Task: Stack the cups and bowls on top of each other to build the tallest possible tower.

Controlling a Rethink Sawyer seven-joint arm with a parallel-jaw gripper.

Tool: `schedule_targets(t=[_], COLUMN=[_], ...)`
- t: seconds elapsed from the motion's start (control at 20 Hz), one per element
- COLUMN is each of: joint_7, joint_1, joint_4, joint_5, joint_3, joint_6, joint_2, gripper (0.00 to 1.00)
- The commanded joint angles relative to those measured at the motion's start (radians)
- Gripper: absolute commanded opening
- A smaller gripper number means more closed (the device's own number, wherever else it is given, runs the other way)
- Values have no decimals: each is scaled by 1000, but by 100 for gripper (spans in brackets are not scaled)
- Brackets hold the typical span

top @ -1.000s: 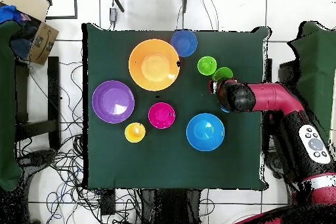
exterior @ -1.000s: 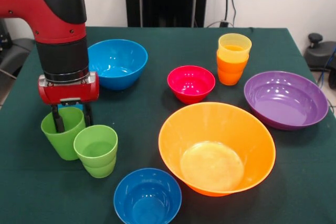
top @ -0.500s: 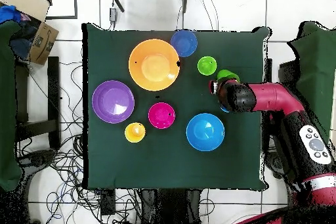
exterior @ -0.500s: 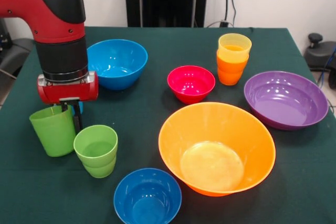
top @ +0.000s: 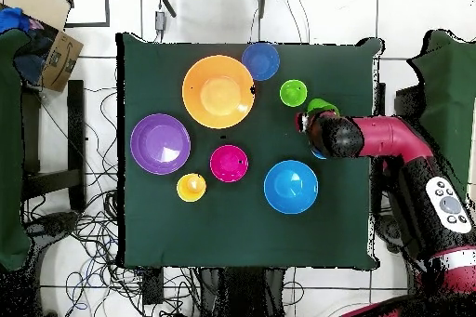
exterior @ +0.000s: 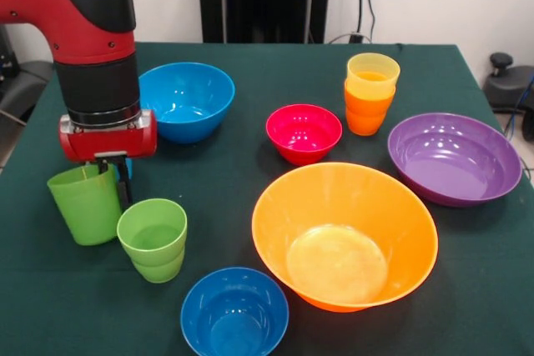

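My gripper is at the table's left side, shut on the right rim of a plain lime green cup, which hangs slightly tilted at about table height. A stepped green cup stands just right of it. A sliver of light blue cup peeks out behind the fingers. The yellow cup is nested in the orange cup at the back right. A red bowl, two blue bowls, a purple bowl and a big orange bowl stand separately.
Seen from overhead, the red arm reaches in from the right over the dark green table. A cardboard box sits off the table at the upper left, and cables lie on the floor.
The fingers closed on the plain green cup's rim, shifting it left, away from the stepped green cup. Over the last half second it barely moved.
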Motion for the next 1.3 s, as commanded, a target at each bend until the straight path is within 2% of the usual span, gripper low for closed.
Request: schedule_targets(t=[0.05,0.45,0.65,1.0,1.3], joint_7=[-231,-196,-147,-3,118], joint_1=[54,87,114,164,235], joint_4=[92,118,141,231,297], joint_5=[88,169,205,255,304], joint_3=[49,35,13,-41,-109], joint_6=[188,286,339,339,336], joint_2=[-124,-213,-263,-308,-340], gripper=[0,0,0,0,0])
